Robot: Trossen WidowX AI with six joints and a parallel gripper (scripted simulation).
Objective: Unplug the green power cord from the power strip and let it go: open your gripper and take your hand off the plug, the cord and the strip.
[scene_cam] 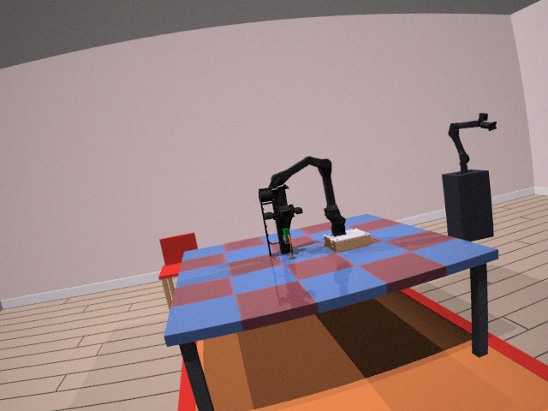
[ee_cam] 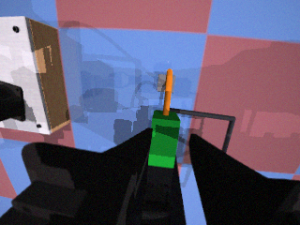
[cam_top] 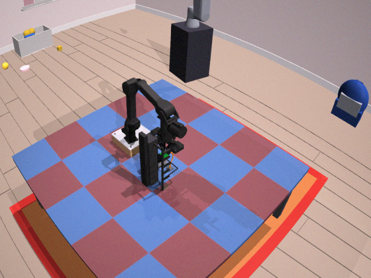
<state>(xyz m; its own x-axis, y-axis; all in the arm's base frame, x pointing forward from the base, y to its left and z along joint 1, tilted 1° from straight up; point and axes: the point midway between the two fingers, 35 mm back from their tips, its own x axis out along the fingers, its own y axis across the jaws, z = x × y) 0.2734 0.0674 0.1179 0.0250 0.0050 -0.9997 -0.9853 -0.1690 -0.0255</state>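
Observation:
The green plug [ee_cam: 164, 141] [cam_top: 164, 154] [scene_cam: 285, 232] sits between my gripper's [ee_cam: 171, 135] [cam_top: 164, 150] [scene_cam: 284, 228] two black fingers, which are open around it. A short orange cord [ee_cam: 168, 91] [cam_top: 171, 161] [scene_cam: 290, 245] runs from the plug's far end down toward the checkered table [cam_top: 209, 167]. The tall black upright power strip [cam_top: 149, 158] stands just left of the gripper in the top view. The plug's near end is hidden by the fingers, so I cannot tell whether it touches the strip.
A thin black wire rack [cam_top: 162, 176] [ee_cam: 230, 127] [scene_cam: 265, 225] stands beside the strip. The arm's white and wood base block [cam_top: 119, 139] [ee_cam: 28, 70] [scene_cam: 349, 241] is close behind. A black pedestal [cam_top: 190, 54] [scene_cam: 467, 203] and a red chair [scene_cam: 176, 252] stand off the table.

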